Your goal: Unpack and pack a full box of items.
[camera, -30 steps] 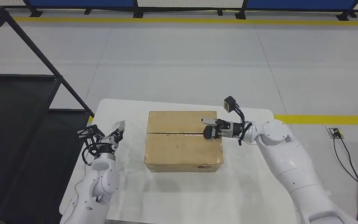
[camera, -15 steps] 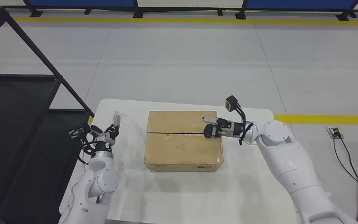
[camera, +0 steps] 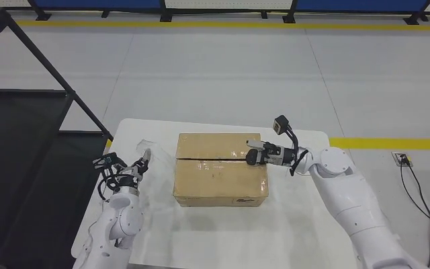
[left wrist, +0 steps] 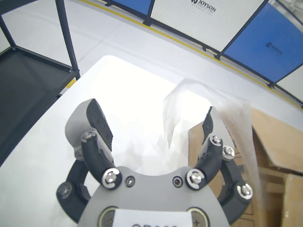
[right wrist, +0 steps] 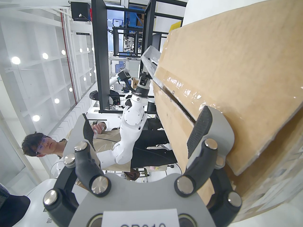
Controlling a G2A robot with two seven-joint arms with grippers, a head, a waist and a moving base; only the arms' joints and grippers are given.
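The brown cardboard box stands mid-table with its top flaps down along a centre seam. My right gripper is open at the box's right end; one finger pad rests on the box top by the seam, the other hangs free off the box. My left gripper is open above the table left of the box. A strip of clear tape clings to one of its fingers and trails toward the box. In the right wrist view the tape curls off the box's far end.
The white table has bare room in front of the box and on both sides. A black metal rack stands close off the table's left edge. A person shows behind the table in the right wrist view.
My left gripper swung up and back, then came down again left of the box, with the tape trailing from it. The right gripper edged slightly toward the box's right end.
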